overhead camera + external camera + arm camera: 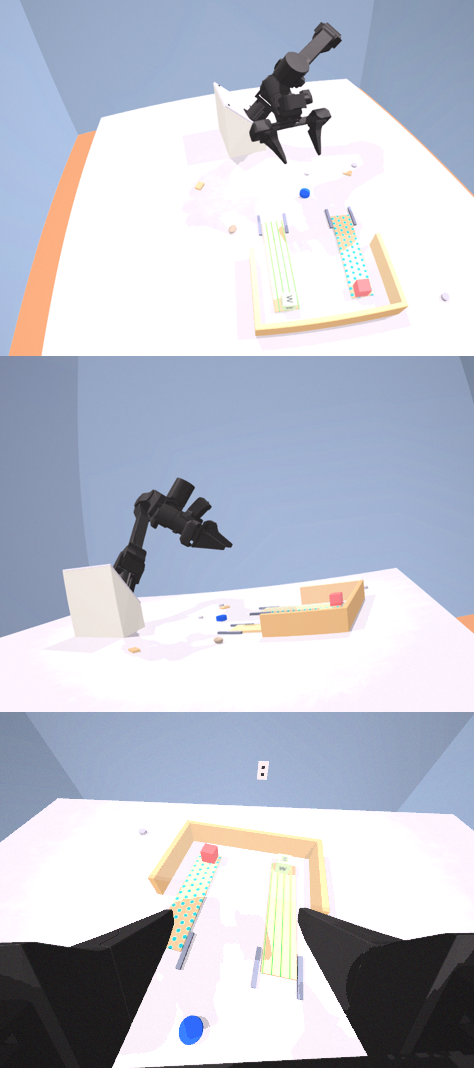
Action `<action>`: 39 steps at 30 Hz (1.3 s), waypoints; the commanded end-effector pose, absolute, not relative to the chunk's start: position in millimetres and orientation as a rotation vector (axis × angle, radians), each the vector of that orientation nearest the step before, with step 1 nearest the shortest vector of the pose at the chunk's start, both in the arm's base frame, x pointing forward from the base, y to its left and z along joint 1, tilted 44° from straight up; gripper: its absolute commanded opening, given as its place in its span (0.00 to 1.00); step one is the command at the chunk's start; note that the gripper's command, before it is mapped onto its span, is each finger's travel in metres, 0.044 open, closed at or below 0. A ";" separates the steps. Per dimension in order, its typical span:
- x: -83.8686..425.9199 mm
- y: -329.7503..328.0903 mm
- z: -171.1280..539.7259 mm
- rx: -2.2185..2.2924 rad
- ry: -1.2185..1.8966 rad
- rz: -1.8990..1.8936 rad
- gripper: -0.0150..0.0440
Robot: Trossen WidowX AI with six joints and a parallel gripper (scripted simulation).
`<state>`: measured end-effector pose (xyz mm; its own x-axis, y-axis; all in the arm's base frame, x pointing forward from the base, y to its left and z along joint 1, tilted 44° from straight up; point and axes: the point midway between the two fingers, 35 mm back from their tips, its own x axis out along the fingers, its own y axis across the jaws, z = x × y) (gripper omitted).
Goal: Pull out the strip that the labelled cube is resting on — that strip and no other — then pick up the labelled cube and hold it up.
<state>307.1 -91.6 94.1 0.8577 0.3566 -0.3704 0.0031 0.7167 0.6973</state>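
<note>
Gripper [300, 157] wide open, empty, high above table. Top view reads W on cube [289, 298]; exterior view hides cube behind wall [304, 623].

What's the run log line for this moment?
gripper: open, empty, above table | labelled cube: on green-striped strip | strip: not pulled

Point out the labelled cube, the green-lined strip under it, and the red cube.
labelled cube [290, 300]: top view, its W-marked top face.
green-lined strip [278, 249]: top view, mid-length.
red cube [362, 287]: top view, its top face.
</note>
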 end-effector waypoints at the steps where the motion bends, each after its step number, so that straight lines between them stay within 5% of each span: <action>1: 307.1 -90.9 94.9 0.747 0.511 0.213 0.93; 3: 307.1 -90.9 94.9 0.747 0.511 0.213 0.93; 18: 358.9 -90.9 19.5 0.774 1.037 0.277 0.26; 28: 365.4 -67.4 -27.9 0.777 1.485 0.413 0.25; 39: 366.5 -62.7 -34.1 0.777 1.493 0.416 0.25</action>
